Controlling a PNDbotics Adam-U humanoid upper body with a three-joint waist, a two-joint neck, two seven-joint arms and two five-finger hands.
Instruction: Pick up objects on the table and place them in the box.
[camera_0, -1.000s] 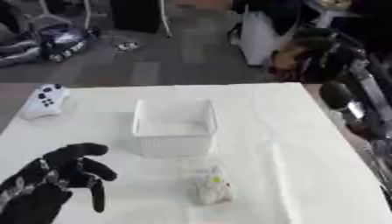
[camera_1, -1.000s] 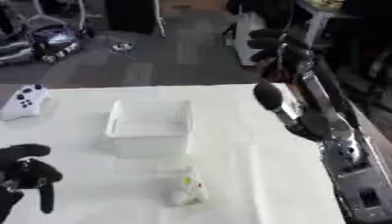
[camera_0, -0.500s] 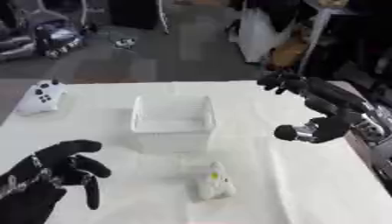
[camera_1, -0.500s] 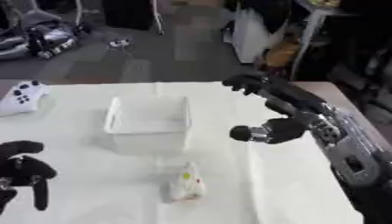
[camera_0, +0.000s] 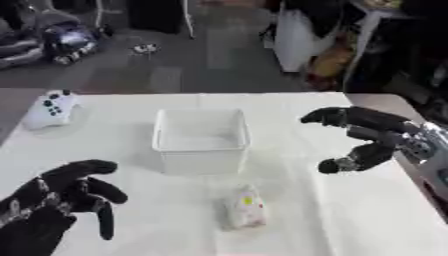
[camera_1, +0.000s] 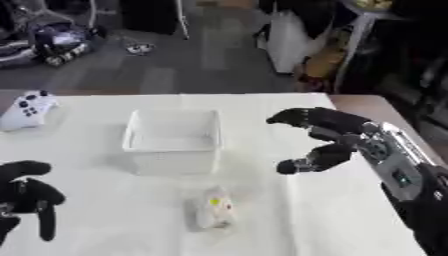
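A white square box (camera_0: 200, 138) stands in the middle of the white table, nothing visible inside it. A small pale object with a yellow spot (camera_0: 246, 207) lies in front of the box. A white game controller (camera_0: 50, 107) rests at the far left. My right hand (camera_0: 369, 137) hovers open over the table to the right of the box, thumb and fingers spread, above and right of the pale object. My left hand (camera_0: 63, 196) sits at the lower left with relaxed fingers, holding nothing.
The table's right edge (camera_1: 385, 115) runs close under my right forearm. Beyond the far edge lies a grey floor with clutter and dark furniture.
My right arm has swung down from the upper right and moved leftward and lower over the table, toward the pale object. The left hand has stayed put.
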